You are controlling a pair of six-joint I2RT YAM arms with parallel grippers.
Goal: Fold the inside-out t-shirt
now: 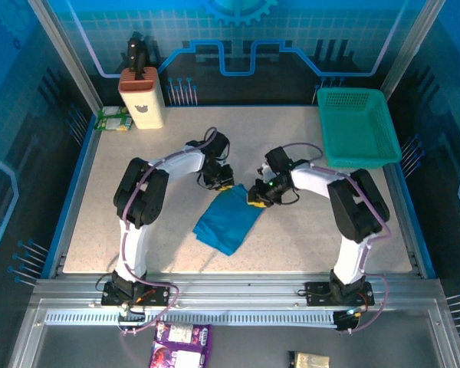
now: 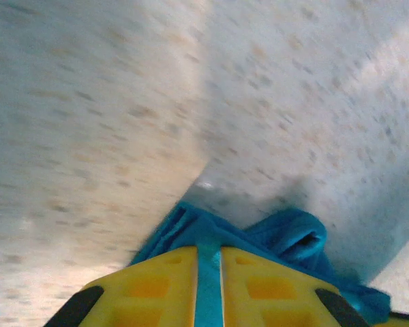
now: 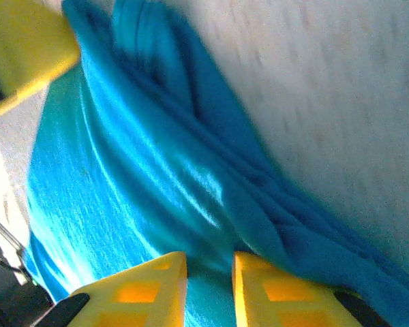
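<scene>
The inside-out t-shirt [image 1: 227, 222] lies in the middle of the table as a broad, fairly flat blue rectangle running from its far end toward the near left. My left gripper [image 1: 221, 185] is at the t-shirt's far edge. In the left wrist view a strip of the t-shirt [image 2: 286, 235] is pinched between the yellow fingers of my left gripper [image 2: 208, 251]. My right gripper [image 1: 257, 196] sits at the far right corner of the t-shirt. In the right wrist view my right gripper [image 3: 210, 262] is closed on a fold of the t-shirt [image 3: 143, 170].
A teal mesh basket [image 1: 358, 126] stands at the far right corner. A beige holder [image 1: 142, 98] and a green packet [image 1: 113, 119] are at the far left. Bare speckled table [image 1: 138, 245] lies on both sides of the cloth. The left gripper's yellow finger [image 3: 24, 48] is close by.
</scene>
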